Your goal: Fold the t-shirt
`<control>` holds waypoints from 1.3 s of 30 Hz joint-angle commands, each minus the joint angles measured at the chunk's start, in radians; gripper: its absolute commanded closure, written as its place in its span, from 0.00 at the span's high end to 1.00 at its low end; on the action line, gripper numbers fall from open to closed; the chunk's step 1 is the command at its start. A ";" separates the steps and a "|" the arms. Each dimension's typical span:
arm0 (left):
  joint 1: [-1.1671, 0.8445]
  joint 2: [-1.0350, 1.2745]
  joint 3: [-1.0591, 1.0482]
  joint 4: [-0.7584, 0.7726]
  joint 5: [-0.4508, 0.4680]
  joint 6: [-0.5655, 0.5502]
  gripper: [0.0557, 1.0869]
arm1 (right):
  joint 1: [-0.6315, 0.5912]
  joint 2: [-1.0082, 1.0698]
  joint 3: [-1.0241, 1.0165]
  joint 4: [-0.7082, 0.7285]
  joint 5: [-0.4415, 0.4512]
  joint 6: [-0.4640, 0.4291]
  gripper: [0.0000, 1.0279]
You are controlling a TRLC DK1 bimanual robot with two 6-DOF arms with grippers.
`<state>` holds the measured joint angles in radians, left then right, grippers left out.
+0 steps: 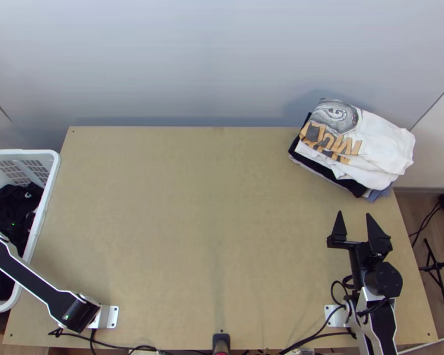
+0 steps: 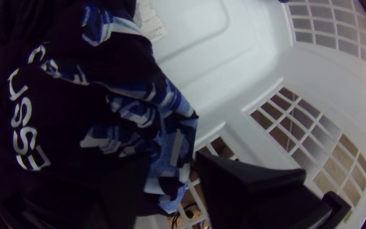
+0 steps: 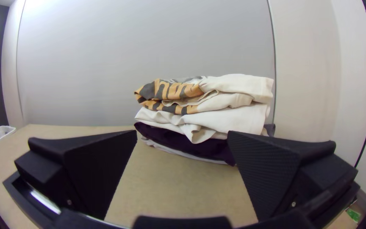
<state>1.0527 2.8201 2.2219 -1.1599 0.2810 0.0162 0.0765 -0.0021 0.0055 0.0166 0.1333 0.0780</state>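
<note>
At the lower left of the top view, the left arm is extending over the white plastic laundry basket (image 1: 42, 204). In the left wrist view, the left gripper (image 2: 173, 159) is holding its fingers apart over the dark cloth garment with white lettering and a blue-and-white pattern (image 2: 70, 99), which is lying bunched inside the basket; its lettering is running up and down the left of that frame, its patterned edge slanting from upper middle towards lower middle, its full long axis hard to tell. At the lower right of the top view, the right gripper (image 1: 354, 213) is standing released, fingertips pointing up the frame. Beyond it, at upper right, the folded white t-shirt with orange and grey print (image 1: 379, 145) is topping a clothes stack, its long axis slanting from upper left to lower right.
</note>
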 commanded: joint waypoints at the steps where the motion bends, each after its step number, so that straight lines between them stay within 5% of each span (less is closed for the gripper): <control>1: 0.006 0.029 0.007 0.086 -0.011 -0.021 0.04 | 0.000 0.001 0.001 0.000 0.000 0.000 0.96; 25: -0.146 -1.059 -0.016 0.244 0.228 -0.064 0.03 | 0.000 0.001 0.001 0.000 0.002 0.000 0.96; 34: -0.464 -1.410 -0.412 0.272 0.211 0.018 0.03 | 0.000 0.001 -0.001 0.000 0.000 0.000 0.96; 39: -0.752 -1.611 -0.754 0.332 0.075 0.056 0.03 | 0.000 0.001 -0.001 0.000 0.000 0.000 0.96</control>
<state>0.6067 1.4635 1.8317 -0.8787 0.4652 0.0277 0.0765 -0.0021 0.0059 0.0166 0.1337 0.0780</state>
